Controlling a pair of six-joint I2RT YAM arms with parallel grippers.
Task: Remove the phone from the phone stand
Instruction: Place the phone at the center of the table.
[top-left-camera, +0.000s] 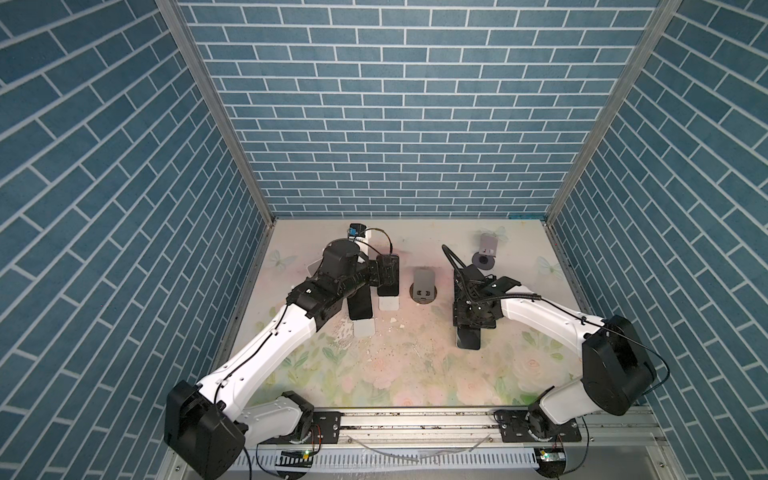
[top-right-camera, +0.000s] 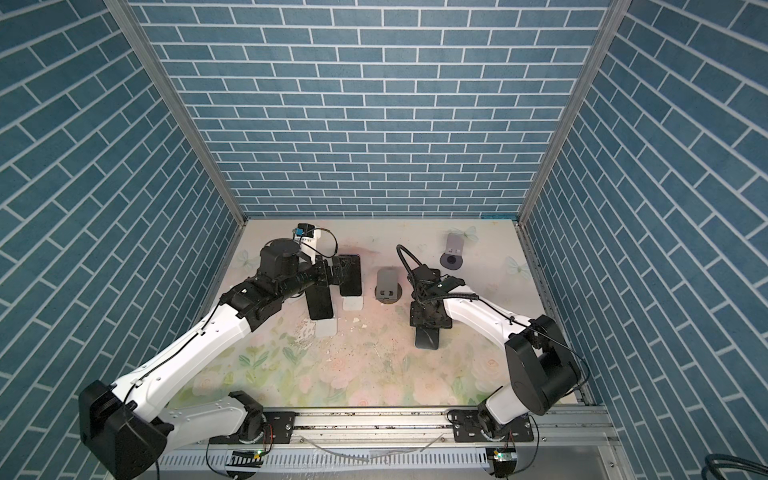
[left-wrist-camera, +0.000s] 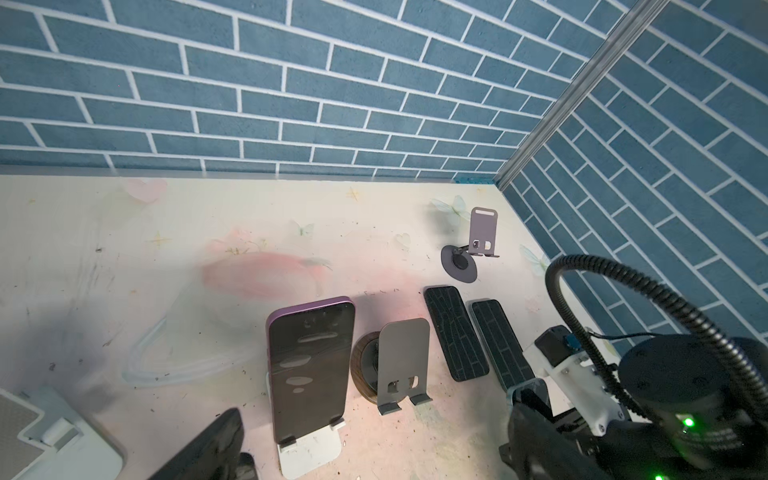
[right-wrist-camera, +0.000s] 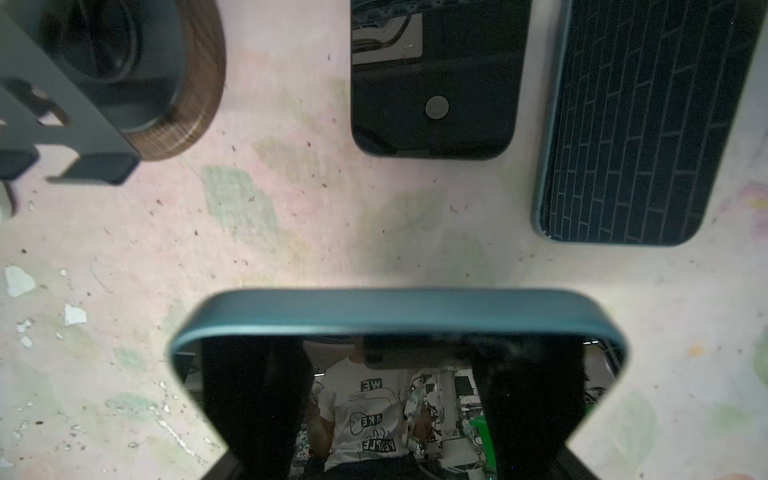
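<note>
While our left gripper (top-left-camera: 385, 272) stands spread wide near the purple phone (left-wrist-camera: 309, 365), our right gripper (right-wrist-camera: 392, 353) pinches a teal-edged phone (right-wrist-camera: 399, 316).

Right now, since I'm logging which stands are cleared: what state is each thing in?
Left gripper: open.
Right gripper: shut on teal phone.
Purple phone: upright on white stand.
Dark phone: leaning on second white stand.
Wood-based stand: empty.
Far stand: empty.
Flat black phone: lying on table.
Flat blue-edged phone: lying on table.
</note>
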